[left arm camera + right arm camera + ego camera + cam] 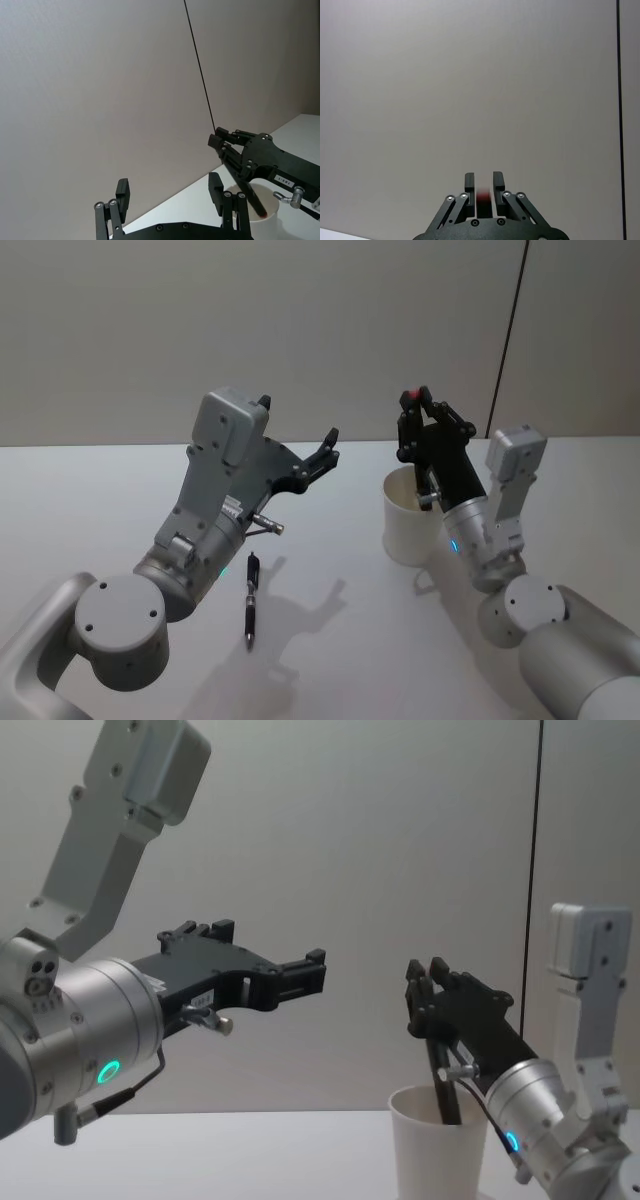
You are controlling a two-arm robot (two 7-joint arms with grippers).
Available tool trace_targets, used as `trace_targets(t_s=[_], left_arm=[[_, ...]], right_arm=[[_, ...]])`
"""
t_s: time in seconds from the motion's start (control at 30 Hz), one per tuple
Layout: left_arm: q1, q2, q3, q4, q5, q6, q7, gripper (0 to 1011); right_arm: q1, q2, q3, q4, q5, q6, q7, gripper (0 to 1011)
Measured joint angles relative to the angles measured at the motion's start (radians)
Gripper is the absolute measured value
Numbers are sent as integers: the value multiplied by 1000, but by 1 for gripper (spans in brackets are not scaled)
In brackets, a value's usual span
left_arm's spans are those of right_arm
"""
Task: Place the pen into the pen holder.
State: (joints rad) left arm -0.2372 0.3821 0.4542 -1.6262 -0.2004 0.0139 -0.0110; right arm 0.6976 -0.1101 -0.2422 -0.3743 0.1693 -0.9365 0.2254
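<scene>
The right hand (484,176), black and close to the camera, faces a plain grey wall (470,75). Its two fingers (469,182) sit close together, pinching the blurred red end of a pen (483,198). A thin dark seam (618,100) runs straight along the wall, off to one side.

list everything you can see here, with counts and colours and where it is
black pen: 1, black, lying flat on the table, in front of the left arm
red-ended pen: 1, dark with red ends, gripped by the right claw, lower end dipping into the pen holder
pen holder: 1, white, upright on the table's right side
table: 1, white
wall: 1, grey, behind the table, with a dark vertical seam
left claw: 1, black, open and empty, raised above the table
right claw: 1, black, shut on the red-ended pen, above the pen holder
</scene>
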Motion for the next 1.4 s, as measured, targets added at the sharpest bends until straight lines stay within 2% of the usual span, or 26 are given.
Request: trace_targets(t_s=[0.17, 0.2, 0.23, 0.43, 0.6, 0.63, 0.77, 0.87, 0.9, 0.93, 1.03, 1.07, 1.13, 1.2, 1.33, 1.37, 1.4], left_arm=[[0, 0, 0, 0, 0, 0, 0, 1004], [0, 0, 0, 0, 0, 0, 0, 1004], [0, 0, 0, 0, 0, 0, 0, 1004], [0, 0, 0, 0, 0, 0, 0, 1004], [0, 0, 0, 0, 0, 0, 0, 1004], [0, 0, 0, 0, 0, 0, 0, 1004], [0, 0, 0, 0, 0, 0, 0, 1004], [0, 0, 0, 0, 0, 0, 0, 1004], [0, 0, 0, 0, 0, 0, 0, 1004], [0, 0, 0, 0, 0, 0, 0, 1004], [0, 0, 0, 0, 0, 0, 0, 1004], [0, 0, 0, 0, 0, 0, 0, 1004], [0, 0, 0, 0, 0, 0, 0, 1004], [0, 0, 0, 0, 0, 0, 0, 1004], [0, 0, 0, 0, 0, 0, 0, 1004], [0, 0, 0, 0, 0, 0, 0, 1004], [0, 0, 0, 0, 0, 0, 0, 1004]], right_arm=[[21, -3, 8, 46, -9, -27, -6, 336], [24, -4, 10, 54, -10, -30, -7, 336], [27, -4, 11, 59, -12, -34, -7, 392], [45, -4, 23, 100, -22, -54, -11, 577], [53, -1, 33, 117, -30, -66, -11, 715], [53, 0, 36, 118, -32, -69, -11, 774], [44, 7, 44, 100, -38, -67, -7, 882], [20, 14, 51, 53, -44, -42, -4, 931], [12, 17, 53, 37, -45, -32, -3, 977], [-10, 23, 57, -8, -47, -8, -3, 999], [-43, 31, 62, -75, -49, 41, -2, 1001], [-69, 38, 66, -130, -49, 74, -1, 1001], [-93, 44, 69, -180, -49, 116, -1, 1001], [-142, 58, 78, -286, -49, 202, -1, 1001], [-190, 73, 87, -392, -49, 288, -2, 1001], [-212, 80, 91, -442, -49, 332, -4, 1001], [-224, 84, 94, -469, -50, 353, -5, 1001]])
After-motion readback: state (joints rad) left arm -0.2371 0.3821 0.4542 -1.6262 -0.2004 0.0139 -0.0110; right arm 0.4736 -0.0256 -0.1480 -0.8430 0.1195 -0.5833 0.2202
